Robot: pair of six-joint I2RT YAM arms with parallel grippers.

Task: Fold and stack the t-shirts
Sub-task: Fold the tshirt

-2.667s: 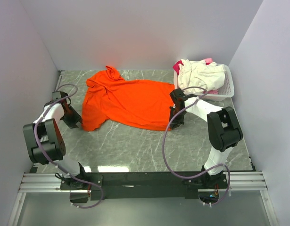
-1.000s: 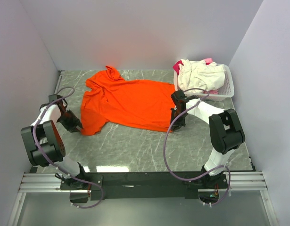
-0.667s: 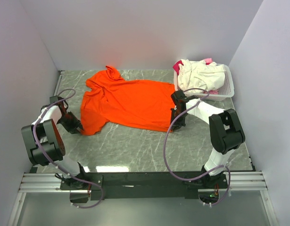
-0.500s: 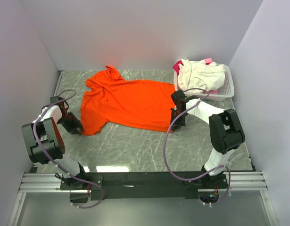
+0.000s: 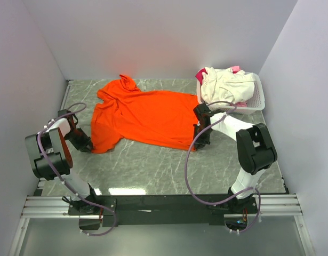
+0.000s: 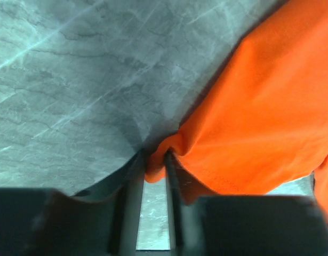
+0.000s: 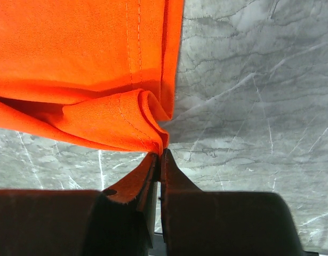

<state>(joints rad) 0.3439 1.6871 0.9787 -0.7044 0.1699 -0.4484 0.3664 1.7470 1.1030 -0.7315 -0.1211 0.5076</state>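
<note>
The bright orange t-shirt (image 5: 145,114) lies spread and rumpled across the back middle of the marble table. My left gripper (image 5: 87,146) is at its near left corner, closing on a fold of orange cloth (image 6: 249,122) between its fingers. My right gripper (image 5: 197,144) is at the near right hem corner, shut on the orange hem (image 7: 100,69). A cream-white t-shirt (image 5: 222,84) and a pink one (image 5: 199,77) lie heaped in the white basket at the back right.
The white slatted basket (image 5: 257,98) stands at the back right by the right wall. The walls close in the table on the left, back and right. Bare marble (image 5: 153,168) runs along the near side.
My left gripper has pulled the shirt's near left corner a little to the left and toward the near side since the first frame. The right gripper has barely moved.
</note>
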